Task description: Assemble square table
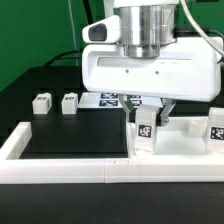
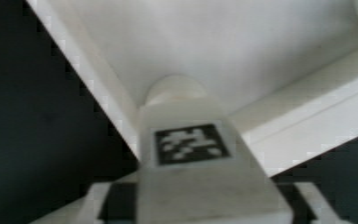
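In the exterior view, the pincer (image 1: pixel 147 115) is closed on one leg (image 1: pixel 146 135) and holds it upright at the edge of the top (image 1: pixel 185 148), which lies on the counter (image 1: pixel 70 135) at the exterior view's right. A second leg (image 1: pixel 41 102) and a third leg (image 1: pixel 69 102) lie loose, well apart from the top, and a fourth leg (image 1: pixel 215 125) stands on its near right corner. In the wrist view, the leg (image 2: pixel 190 150) sits tight between the fingers (image 2: pixel 108 200) over the top (image 2: pixel 247 60), so I think only one leg is fixed yet and most of the job is left.
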{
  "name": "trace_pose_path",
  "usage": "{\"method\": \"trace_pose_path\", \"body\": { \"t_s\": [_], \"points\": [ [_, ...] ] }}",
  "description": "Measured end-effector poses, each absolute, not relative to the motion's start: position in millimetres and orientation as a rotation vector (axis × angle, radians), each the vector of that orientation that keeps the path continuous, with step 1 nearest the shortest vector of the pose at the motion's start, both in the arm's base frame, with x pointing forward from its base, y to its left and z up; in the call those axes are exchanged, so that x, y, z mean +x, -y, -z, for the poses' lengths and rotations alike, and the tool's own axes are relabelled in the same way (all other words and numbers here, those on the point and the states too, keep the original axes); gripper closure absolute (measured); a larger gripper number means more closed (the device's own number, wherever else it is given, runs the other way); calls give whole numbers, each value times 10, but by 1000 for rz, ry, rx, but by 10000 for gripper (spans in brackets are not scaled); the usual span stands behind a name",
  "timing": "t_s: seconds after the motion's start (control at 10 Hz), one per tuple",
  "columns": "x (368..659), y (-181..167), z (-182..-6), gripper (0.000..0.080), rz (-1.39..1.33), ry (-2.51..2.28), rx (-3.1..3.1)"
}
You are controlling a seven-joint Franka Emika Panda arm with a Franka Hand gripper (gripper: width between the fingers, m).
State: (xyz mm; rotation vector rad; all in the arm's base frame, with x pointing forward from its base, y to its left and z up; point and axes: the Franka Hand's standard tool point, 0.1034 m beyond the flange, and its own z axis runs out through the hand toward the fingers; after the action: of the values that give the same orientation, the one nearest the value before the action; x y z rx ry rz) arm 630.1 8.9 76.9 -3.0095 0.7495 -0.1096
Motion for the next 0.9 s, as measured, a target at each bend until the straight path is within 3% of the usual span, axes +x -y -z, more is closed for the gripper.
{"method": "trace_pose_path", "body": {
  "t_s": [0.5,0.9],
  "points": [
    [6279,-28,-743,508,49,-1890,-2377],
    [6263,-94,-740,508,7,-2173,-2087]
  ]
}}
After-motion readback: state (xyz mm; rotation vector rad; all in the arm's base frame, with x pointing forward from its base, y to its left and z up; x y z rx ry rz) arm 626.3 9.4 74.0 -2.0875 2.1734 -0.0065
